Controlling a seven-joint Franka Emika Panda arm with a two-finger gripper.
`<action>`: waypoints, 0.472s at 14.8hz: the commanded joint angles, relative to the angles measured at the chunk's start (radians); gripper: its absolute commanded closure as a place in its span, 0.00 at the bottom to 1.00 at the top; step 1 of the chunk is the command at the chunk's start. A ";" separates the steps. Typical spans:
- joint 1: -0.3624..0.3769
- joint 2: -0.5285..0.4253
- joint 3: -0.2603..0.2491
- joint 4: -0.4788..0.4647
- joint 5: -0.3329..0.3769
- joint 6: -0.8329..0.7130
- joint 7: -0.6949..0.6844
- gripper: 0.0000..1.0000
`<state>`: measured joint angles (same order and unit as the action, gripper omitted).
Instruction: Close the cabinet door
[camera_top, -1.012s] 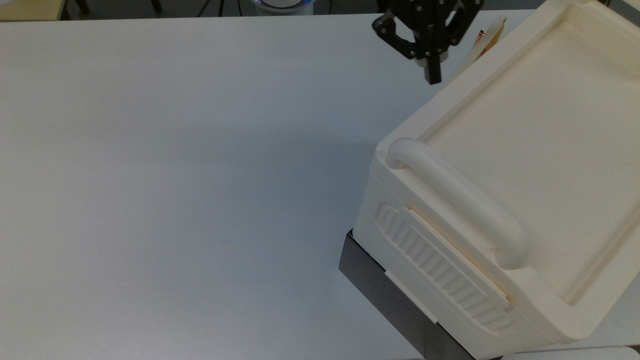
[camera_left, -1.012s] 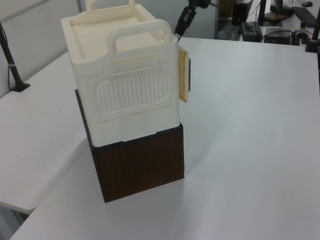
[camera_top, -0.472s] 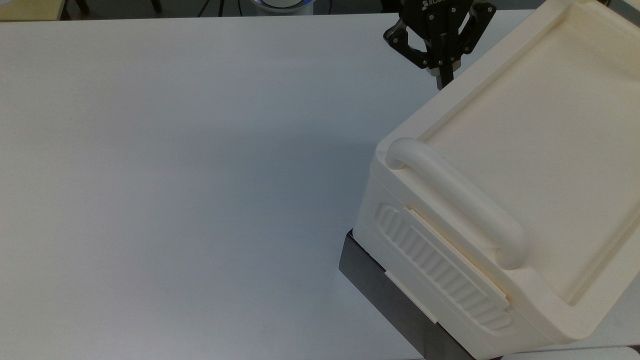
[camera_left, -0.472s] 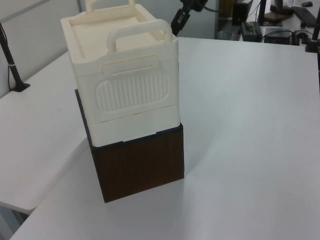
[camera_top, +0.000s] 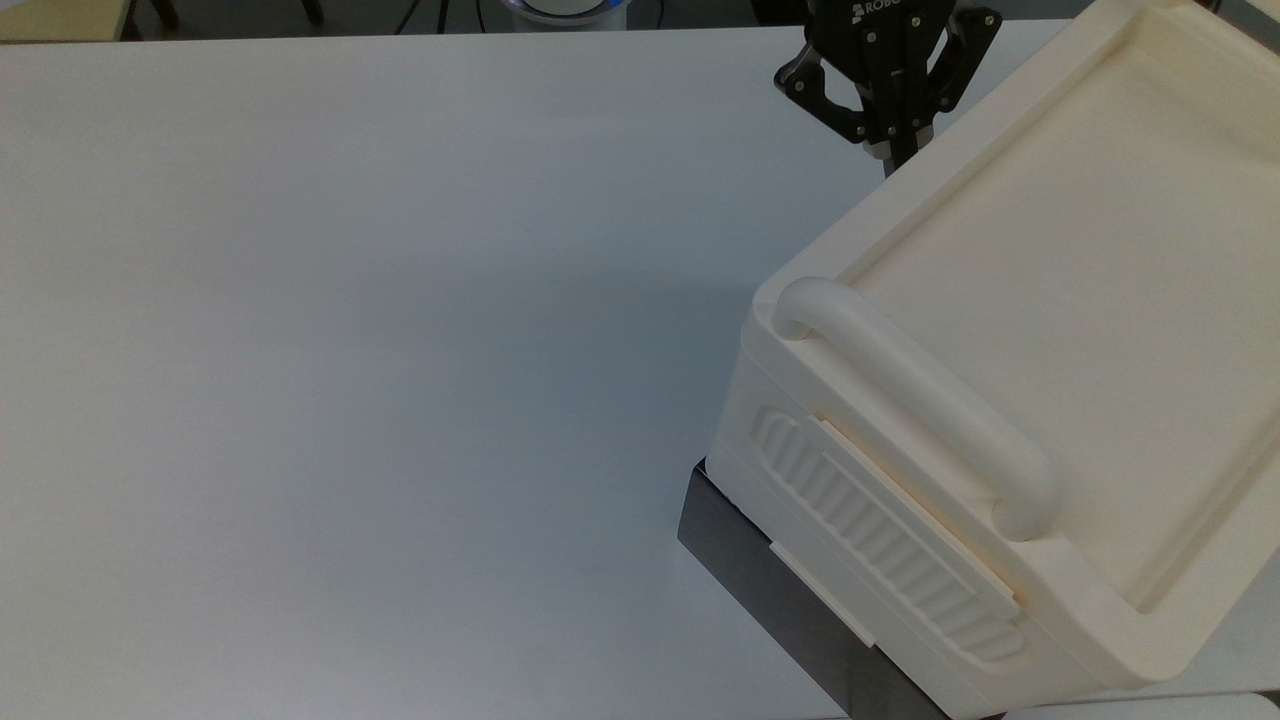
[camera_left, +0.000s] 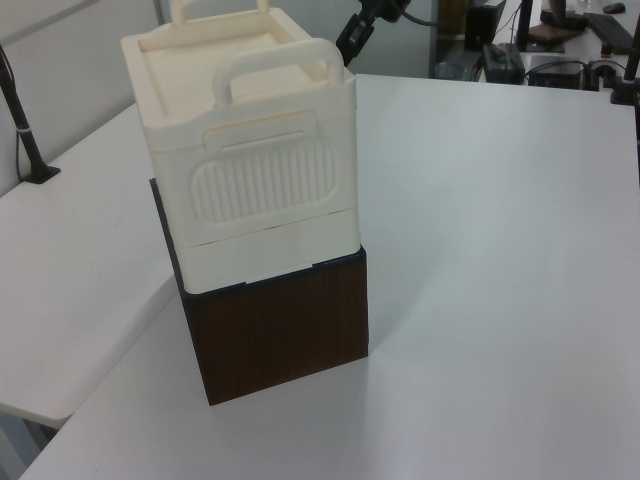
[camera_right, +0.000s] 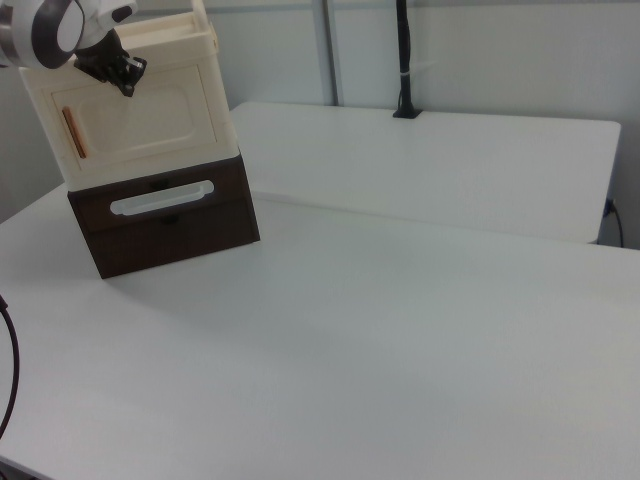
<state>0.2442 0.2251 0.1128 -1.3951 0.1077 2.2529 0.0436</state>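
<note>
Now the cabinet door (camera_right: 135, 115) is seen lying flush in the front face of the cabinet (camera_top: 1050, 330), directly under the gripper (camera_top: 897, 160), whereas a second ago it was swung out with its copper-orange strip (camera_right: 73, 133) standing clear of the cabinet's side. The gripper's fingers are held together, clamped on nothing, with the tip pressed at or just beside the door's upper edge in the top view, having been shifted toward the cabinet from a spot further out. By this evidence the closing is judged essentially done, only retraction of the arm being left.
</note>
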 joint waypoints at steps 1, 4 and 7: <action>-0.002 -0.019 -0.021 -0.025 0.010 -0.121 -0.094 1.00; -0.051 -0.055 -0.056 -0.054 -0.043 -0.338 -0.137 1.00; -0.063 -0.082 -0.111 -0.077 -0.103 -0.464 -0.126 1.00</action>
<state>0.1905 0.2118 0.0523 -1.4062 0.0511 1.8995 -0.0690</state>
